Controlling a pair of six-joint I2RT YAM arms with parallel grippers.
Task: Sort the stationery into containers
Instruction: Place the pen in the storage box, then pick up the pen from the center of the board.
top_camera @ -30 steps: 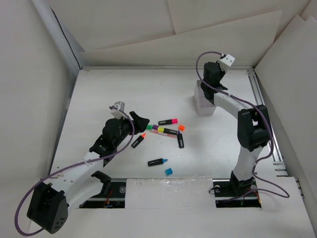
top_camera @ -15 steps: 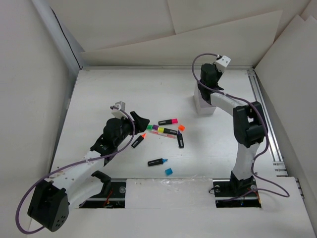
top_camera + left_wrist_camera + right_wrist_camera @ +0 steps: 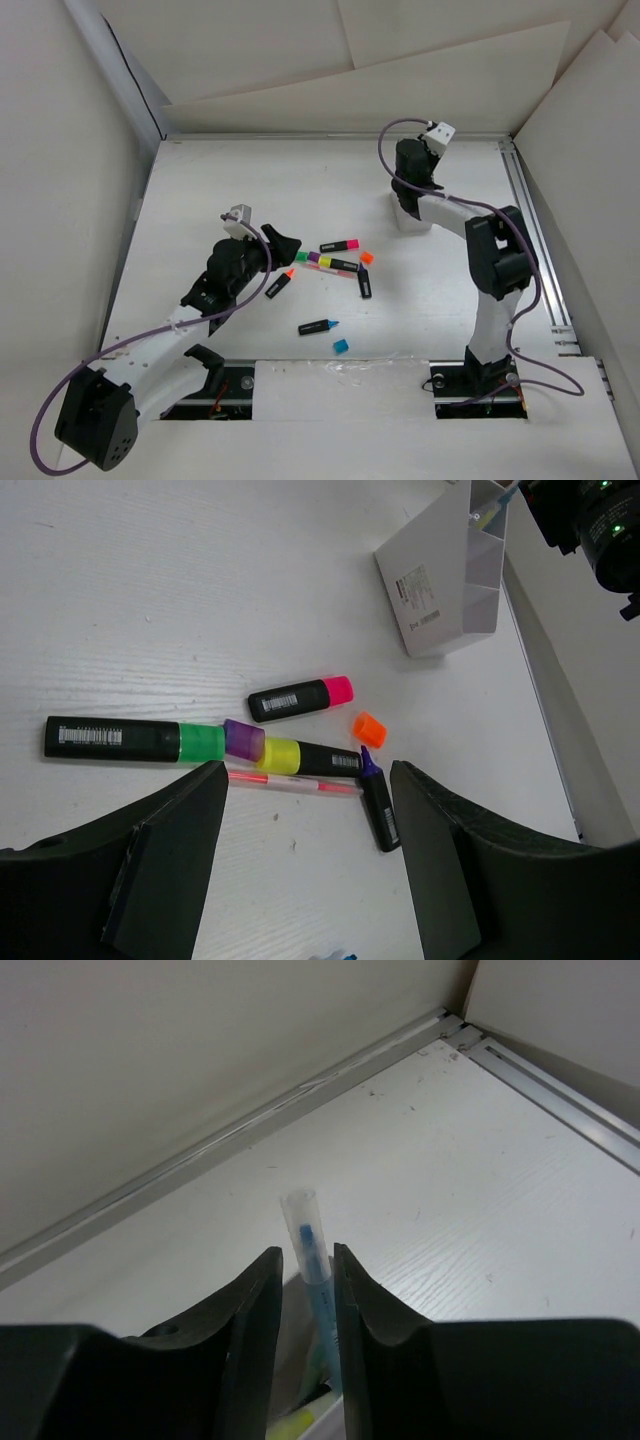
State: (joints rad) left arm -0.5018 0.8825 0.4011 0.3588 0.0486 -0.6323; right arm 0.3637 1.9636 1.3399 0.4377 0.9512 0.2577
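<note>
My right gripper (image 3: 306, 1252) hangs over the white box (image 3: 412, 222) at the back of the table. A thin blue pen (image 3: 300, 1215) stands upright in the box between its fingers, with a gap beside it, so the jaws are open. A yellow highlighter (image 3: 290, 1425) lies in the box below. My left gripper (image 3: 305, 860) hovers open above the loose stationery: a green-capped highlighter (image 3: 135, 740), a purple cap (image 3: 243, 739), a yellow-capped highlighter (image 3: 310, 757), a pink-capped one (image 3: 300, 698), a thin pink pen (image 3: 290, 783), an orange cap (image 3: 369, 729) and an uncapped purple highlighter (image 3: 378, 800).
Nearer the arms lie an orange-tipped highlighter (image 3: 280, 284), a blue-tipped highlighter (image 3: 318, 326) and a small blue cap (image 3: 341, 346). White walls close the table at the back and both sides. A metal rail (image 3: 535, 240) runs along the right edge.
The right wrist has shifted left over the box and its jaws have widened around the blue pen. The left arm and the loose stationery have not moved.
</note>
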